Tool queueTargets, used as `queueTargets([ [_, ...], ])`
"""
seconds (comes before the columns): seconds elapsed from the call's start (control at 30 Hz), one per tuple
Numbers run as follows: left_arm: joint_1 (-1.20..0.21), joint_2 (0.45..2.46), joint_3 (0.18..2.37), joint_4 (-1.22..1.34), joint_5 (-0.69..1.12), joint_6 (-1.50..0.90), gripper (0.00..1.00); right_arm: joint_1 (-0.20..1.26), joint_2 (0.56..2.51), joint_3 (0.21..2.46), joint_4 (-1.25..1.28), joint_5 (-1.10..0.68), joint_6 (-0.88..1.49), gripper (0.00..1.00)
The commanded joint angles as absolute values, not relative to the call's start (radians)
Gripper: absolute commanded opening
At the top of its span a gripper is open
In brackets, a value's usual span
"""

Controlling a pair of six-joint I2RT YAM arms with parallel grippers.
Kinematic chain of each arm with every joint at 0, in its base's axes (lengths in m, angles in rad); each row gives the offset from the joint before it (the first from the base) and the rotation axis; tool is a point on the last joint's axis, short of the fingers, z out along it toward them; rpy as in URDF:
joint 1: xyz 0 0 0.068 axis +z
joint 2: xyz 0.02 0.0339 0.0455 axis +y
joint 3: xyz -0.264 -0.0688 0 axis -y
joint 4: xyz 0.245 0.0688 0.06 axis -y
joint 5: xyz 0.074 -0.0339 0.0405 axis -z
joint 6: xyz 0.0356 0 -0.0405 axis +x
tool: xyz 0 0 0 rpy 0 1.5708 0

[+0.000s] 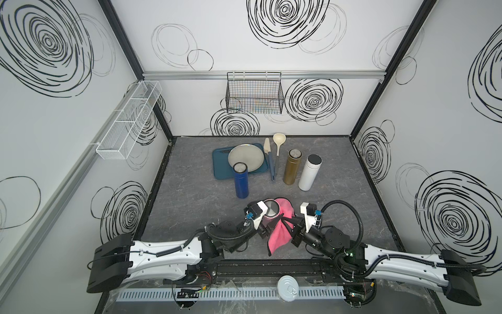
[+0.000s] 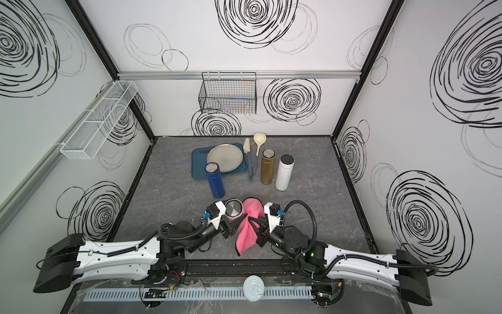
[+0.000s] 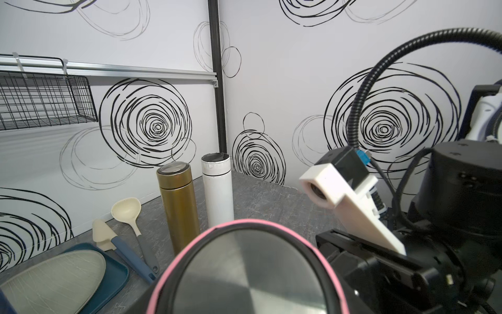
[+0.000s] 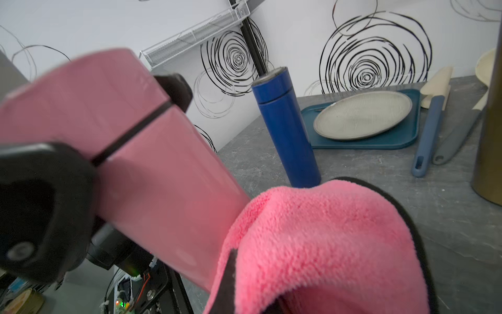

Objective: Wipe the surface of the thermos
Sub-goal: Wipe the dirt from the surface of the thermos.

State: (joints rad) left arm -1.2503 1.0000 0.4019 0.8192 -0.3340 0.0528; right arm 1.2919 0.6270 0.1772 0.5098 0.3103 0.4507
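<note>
A pink thermos (image 1: 269, 208) with a steel lid top is held tilted above the table near its front, in both top views (image 2: 233, 208). My left gripper (image 1: 267, 224) is shut on its body; its black fingers (image 4: 40, 201) clamp the pink wall (image 4: 152, 163) in the right wrist view. The lid (image 3: 244, 274) fills the lower middle of the left wrist view and hides the jaws. My right gripper (image 1: 288, 223) is shut on a pink cloth (image 1: 279, 236). The cloth (image 4: 326, 244) drapes over the jaws and touches the side of the thermos.
A blue thermos (image 1: 241, 182), a gold one (image 1: 291, 167) and a white one (image 1: 309, 172) stand behind. A teal tray (image 1: 217, 165) holds a grey plate (image 1: 245, 157), with a spatula (image 1: 270, 160) and a ladle (image 1: 277, 146) beside it. Wire baskets (image 1: 254, 92) hang on the walls.
</note>
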Motion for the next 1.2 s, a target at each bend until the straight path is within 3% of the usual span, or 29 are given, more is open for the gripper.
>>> queueTargets([
  [0.0, -1.267, 0.984, 0.422, 0.962, -0.268, 0.043, 0.00, 1.297, 0.624, 0.253, 0.566, 0.217, 0.420, 0.00],
  [0.3, -1.267, 0.963, 0.408, 0.963, -0.227, 0.098, 0.00, 1.243, 0.706, 0.082, 0.690, 0.256, 0.568, 0.00],
  [0.6, -1.267, 0.957, 0.376, 1.015, -0.228, 0.242, 0.00, 1.243, 0.588, 0.228, 0.566, 0.166, 0.457, 0.00],
  [0.83, -1.254, 0.933, 0.362, 0.994, -0.280, 0.280, 0.00, 1.216, 0.719, 0.146, 0.702, 0.152, 0.532, 0.00],
  [0.93, -1.237, 0.921, 0.358, 0.972, -0.218, 0.294, 0.00, 1.160, 0.757, 0.082, 0.762, 0.107, 0.602, 0.00],
  [1.17, -1.209, 0.908, 0.319, 1.022, -0.137, 0.305, 0.00, 1.163, 0.621, 0.167, 0.625, 0.069, 0.540, 0.00],
])
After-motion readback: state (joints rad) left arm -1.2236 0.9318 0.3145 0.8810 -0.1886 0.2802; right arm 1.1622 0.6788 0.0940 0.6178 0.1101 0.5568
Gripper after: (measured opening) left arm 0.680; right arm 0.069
